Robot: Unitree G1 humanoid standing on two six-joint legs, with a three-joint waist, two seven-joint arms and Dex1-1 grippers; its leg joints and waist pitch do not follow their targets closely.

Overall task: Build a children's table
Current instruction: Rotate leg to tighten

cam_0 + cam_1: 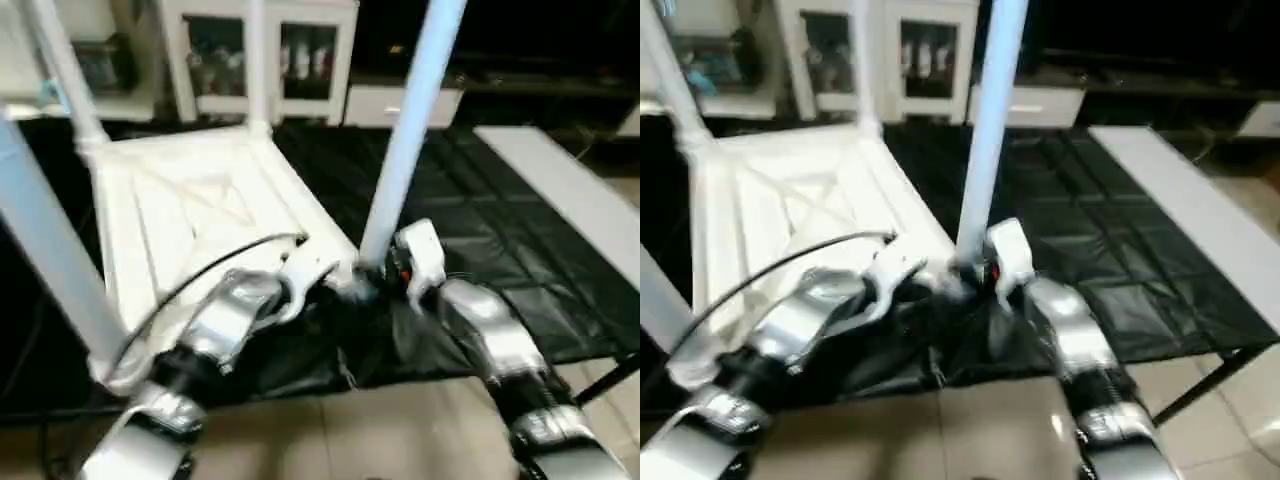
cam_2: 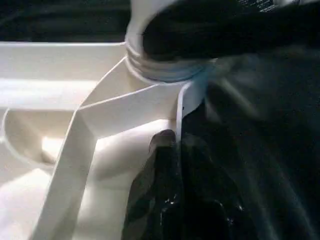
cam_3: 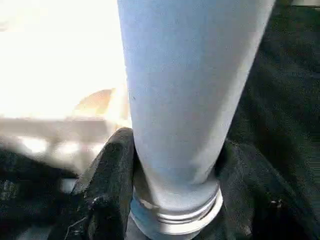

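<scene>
Black sheeting covers a table under our work, with pale tiles along the bottom of the frame and white cabinets across the top.

Nearest us, our two silver forearms converge at lower centre on one corner of the tabletop (image 1: 200,215), which lies underside up, its X ribs showing, left of centre. Our left gripper (image 2: 176,142) comes in from the lower left, clenched on the tabletop's thin edge wall just beside the corner socket. Our right gripper (image 3: 172,165) comes from the lower right, its fingers (image 3: 112,165) set either side of the near leg (image 1: 410,130) just above its threaded collar, grasping it.

That leg rises from this corner to the top of the frame, long axis nearly upright, tipped slightly right. We judge the turning falls to the right hand, the left steadying.

Farther back, more legs (image 1: 65,70) stand at the other corners.
</scene>
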